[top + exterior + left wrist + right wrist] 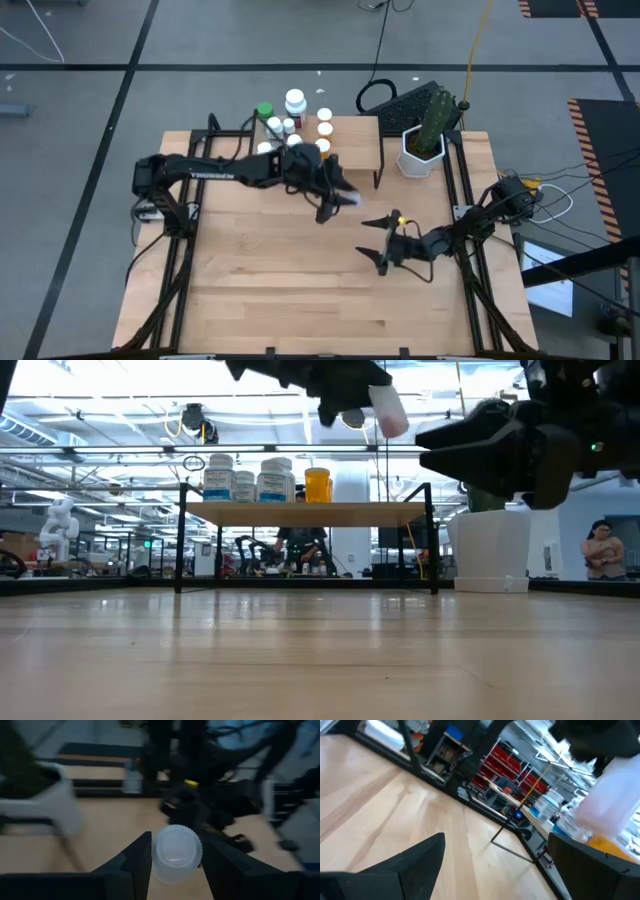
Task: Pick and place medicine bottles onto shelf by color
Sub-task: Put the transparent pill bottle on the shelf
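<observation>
My left gripper is over the middle of the table, in front of the shelf, and is shut on a pale pink bottle with a white ribbed cap. In the low view this bottle sticks out below the gripper, high above the table. My right gripper hovers open just to the right and nearer, with its fingers spread wide. Several bottles, one of them orange, stand on the shelf top. Others, including a green-capped one, show at the shelf's far left end. My left gripper pinches the pale pink bottle between its two fingers, one on each side of it just beside the white cap. The bottle is lifted clear of the table and tilted. Its free end points down toward the table's right.
A white hexagonal pot with a cactus stands at the shelf's right end. Bare tabletop stretches across the near half. A black mesh chair and cables lie beyond the far edge, and a person stands in the room behind.
</observation>
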Robot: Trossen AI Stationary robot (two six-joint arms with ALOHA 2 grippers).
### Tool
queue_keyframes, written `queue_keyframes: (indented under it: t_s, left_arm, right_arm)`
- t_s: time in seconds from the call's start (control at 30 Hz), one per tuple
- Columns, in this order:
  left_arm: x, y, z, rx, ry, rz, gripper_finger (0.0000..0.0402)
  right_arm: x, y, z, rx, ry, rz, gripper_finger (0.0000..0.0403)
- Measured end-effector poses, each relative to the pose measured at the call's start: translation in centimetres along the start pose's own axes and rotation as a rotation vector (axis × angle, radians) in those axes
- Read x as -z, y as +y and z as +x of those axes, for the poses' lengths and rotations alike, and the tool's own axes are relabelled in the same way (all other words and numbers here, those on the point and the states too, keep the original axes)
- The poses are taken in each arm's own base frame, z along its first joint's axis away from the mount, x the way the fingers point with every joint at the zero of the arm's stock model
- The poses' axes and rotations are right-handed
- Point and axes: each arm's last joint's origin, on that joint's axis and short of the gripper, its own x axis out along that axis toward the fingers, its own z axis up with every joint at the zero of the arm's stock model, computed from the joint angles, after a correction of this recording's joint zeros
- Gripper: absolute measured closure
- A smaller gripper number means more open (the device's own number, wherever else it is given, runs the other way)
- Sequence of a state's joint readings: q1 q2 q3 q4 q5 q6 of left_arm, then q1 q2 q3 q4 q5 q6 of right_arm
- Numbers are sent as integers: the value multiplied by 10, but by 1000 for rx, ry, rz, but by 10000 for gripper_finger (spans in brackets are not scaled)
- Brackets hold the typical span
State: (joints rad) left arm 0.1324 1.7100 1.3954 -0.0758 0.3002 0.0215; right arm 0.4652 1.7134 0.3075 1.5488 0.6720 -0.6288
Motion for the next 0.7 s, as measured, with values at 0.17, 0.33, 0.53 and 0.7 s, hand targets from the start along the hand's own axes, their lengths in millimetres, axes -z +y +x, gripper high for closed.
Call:
queue_keyframes:
  t_s: [0.17,0.33,0.53,0.7]
  left_arm:
    - [-31,25,-22,-163,31,75,249]
    - [-36,60,-40,-274,35,80,248]
    - [-22,100,-42,-355,60,47,248]
    - [-12,120,-30,-372,80,34,248]
  right_arm:
    - [7,-3,-6,30,35,40,53]
    - [8,-5,-5,37,41,51,53]
    - [13,-12,0,72,63,28,53]
    - [16,-17,4,98,77,28,53]
